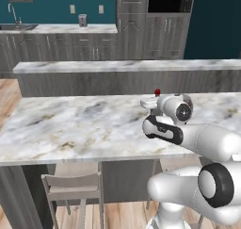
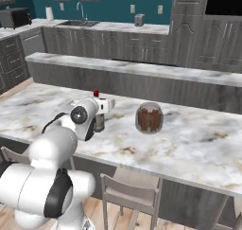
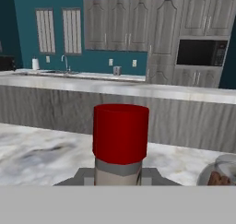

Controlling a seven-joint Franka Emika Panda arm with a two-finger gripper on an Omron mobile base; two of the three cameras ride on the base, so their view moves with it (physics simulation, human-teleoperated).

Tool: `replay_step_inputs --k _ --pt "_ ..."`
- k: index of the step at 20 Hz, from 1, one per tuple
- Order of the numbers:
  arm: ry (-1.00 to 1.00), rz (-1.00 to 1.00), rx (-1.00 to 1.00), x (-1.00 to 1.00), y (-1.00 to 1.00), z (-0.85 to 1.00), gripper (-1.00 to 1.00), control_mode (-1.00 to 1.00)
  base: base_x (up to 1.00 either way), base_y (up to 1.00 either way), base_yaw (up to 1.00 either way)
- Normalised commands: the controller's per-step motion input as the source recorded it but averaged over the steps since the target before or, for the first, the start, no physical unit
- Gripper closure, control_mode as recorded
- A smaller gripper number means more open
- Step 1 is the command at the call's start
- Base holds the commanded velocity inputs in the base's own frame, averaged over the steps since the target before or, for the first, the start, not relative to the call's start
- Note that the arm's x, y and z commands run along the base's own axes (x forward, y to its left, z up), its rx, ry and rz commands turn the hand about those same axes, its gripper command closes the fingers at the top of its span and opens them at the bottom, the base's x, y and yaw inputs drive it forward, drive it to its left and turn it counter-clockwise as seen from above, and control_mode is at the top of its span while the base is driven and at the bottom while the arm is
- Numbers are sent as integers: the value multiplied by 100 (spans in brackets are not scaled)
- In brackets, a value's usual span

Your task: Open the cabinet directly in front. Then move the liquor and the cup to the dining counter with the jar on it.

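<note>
A small clear glass liquor bottle with a red cap (image 3: 120, 132) stands upright on the white-grey marbled dining counter (image 2: 189, 144), clamped between the white arm's 2-finger gripper (image 2: 99, 111). A squat glass jar of reddish-brown contents (image 2: 149, 118) sits near, at 3 o'clock. The glass is likely rigid, slippery and breakable; the body below the neck suits holding.

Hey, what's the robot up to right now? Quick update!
Gripper shut on bottle. Bottle upright at dining counter, jar beside it. Nothing in the way.
</note>
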Motion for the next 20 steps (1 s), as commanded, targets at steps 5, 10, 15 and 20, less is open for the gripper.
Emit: replay_step_inputs --k 5,10,15,20 --pt "0 0 -3 33 0 -27 100 -100 0 0 0" --pt "0 0 -2 16 0 -15 100 -100 0 0 0" --pt "-3 0 0 0 -1 -6 100 -100 0 0 0" --pt "-15 0 0 -1 -15 -23 100 -100 0 0 0"
